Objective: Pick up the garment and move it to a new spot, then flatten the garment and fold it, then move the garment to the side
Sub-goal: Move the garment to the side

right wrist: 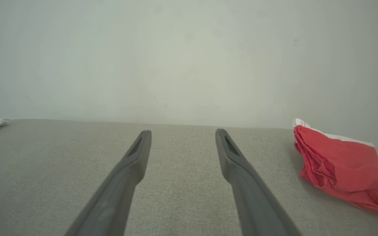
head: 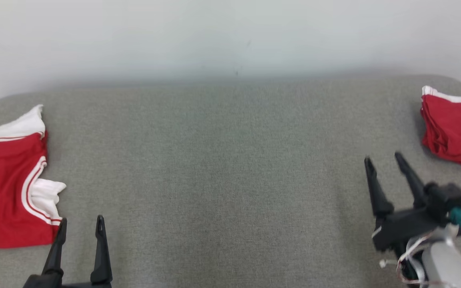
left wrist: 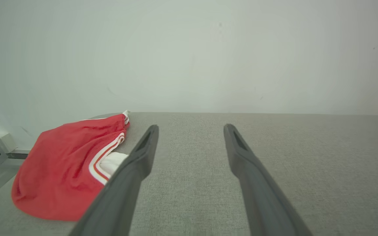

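Observation:
Two red garments with white trim lie on the grey table [head: 230, 168]. One garment [head: 8, 188] is spread at the left edge, also seen in the left wrist view [left wrist: 67, 164]. The other garment [head: 454, 128] is bunched at the far right, and in the right wrist view [right wrist: 343, 167] it lies right of the fingers. My left gripper [head: 81, 225] stands open at the lower left, just right of the left garment, holding nothing. Low on the right, my right gripper [head: 383, 159] is open and empty, short of the right garment.
A pale wall [head: 230, 36] runs behind the table's far edge. A metal frame and a small white box [left wrist: 5, 142] show past the table's left end in the left wrist view.

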You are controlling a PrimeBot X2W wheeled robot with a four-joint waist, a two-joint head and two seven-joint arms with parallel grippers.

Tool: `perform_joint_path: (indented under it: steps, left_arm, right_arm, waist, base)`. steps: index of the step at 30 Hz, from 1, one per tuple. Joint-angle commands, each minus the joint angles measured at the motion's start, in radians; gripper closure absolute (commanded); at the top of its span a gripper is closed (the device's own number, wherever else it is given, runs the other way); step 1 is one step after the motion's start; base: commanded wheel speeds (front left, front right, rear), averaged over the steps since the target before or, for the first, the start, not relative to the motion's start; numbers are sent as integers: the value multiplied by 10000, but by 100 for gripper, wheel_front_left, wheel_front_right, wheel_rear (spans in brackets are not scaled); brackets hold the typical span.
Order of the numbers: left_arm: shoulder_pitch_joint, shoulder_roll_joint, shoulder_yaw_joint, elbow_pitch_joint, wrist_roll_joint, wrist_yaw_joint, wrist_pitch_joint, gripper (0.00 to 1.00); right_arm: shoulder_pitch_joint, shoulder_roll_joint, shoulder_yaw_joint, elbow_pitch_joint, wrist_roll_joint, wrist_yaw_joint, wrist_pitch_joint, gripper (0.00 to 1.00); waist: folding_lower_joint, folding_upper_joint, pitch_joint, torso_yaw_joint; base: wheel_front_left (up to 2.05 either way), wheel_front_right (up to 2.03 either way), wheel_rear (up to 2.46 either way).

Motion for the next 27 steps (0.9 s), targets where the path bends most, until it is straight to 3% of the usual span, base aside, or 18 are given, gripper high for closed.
perform_joint_path:
  steps: [1,15,27]
  left_arm:
    - [129,-33,40,74,-49,15,-32,0]
    - [384,-46,49,846,58,-77,-32,0]
    - [433,-25,105,1134,188,-146,-32,0]
  right_arm:
    - [234,121,-74,-53,-42,-28,-56,0]
    - [2020,1346,-597,-196,-573,-28,-448,0]
    - [2702,1833,-915,-224,-662,-28,-603,0]
  waist:
    - [3,1,-235,34]
    - [3,1,-733,-201]
    - [3,1,-869,-137]
  base:
    - [0,0,0]
    - [0,0,0]
    - [0,0,0]
